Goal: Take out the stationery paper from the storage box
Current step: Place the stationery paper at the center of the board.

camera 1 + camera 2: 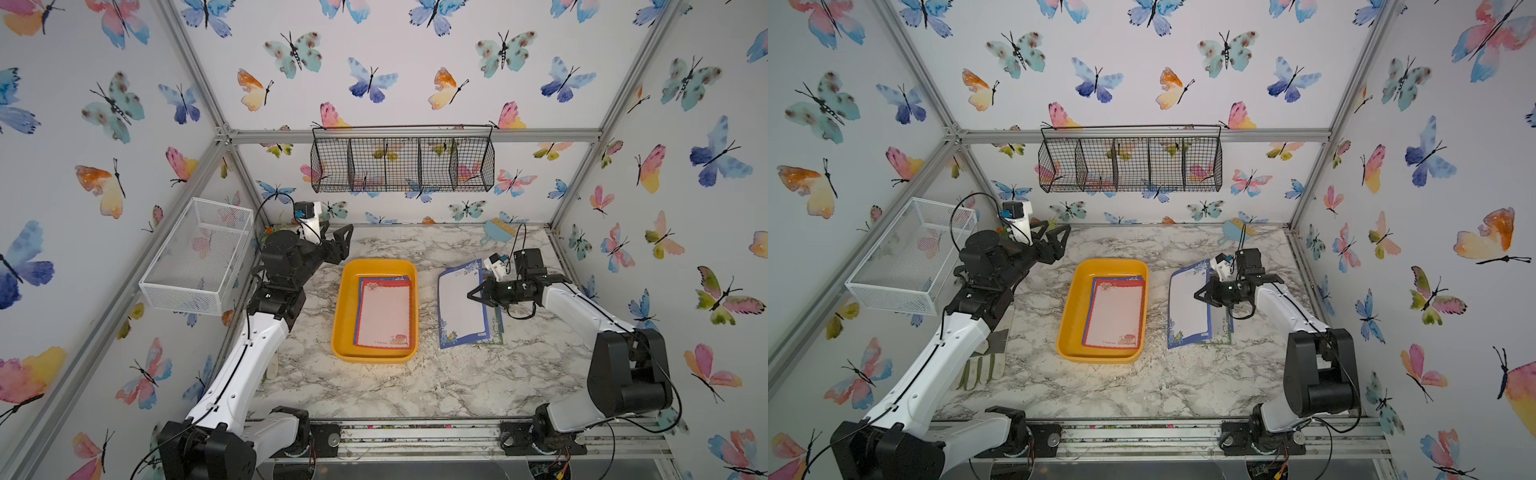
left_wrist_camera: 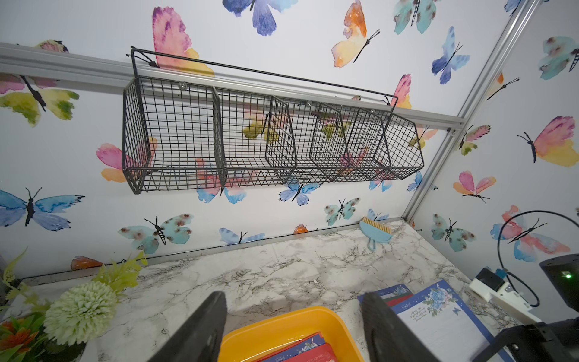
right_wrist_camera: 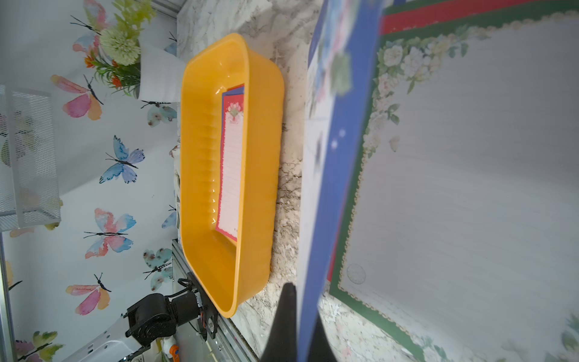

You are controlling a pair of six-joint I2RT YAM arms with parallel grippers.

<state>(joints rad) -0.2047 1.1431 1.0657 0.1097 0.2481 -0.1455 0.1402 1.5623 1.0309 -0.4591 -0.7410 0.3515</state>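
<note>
Paper: blue floral sheet (image 1: 457, 309) beside storage box (image 1: 338, 307), pinched by right hand (image 1: 473, 296) | left hand (image 1: 337, 240) spread wide, empty

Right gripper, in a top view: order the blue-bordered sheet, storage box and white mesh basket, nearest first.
1. blue-bordered sheet, held by the right gripper.
2. storage box, table centre.
3. white mesh basket, left wall.

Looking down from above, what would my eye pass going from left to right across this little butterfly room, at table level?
In a top view: white mesh basket → yellow storage box → blue-bordered stationery sheet → the right arm's big black elbow.
</note>
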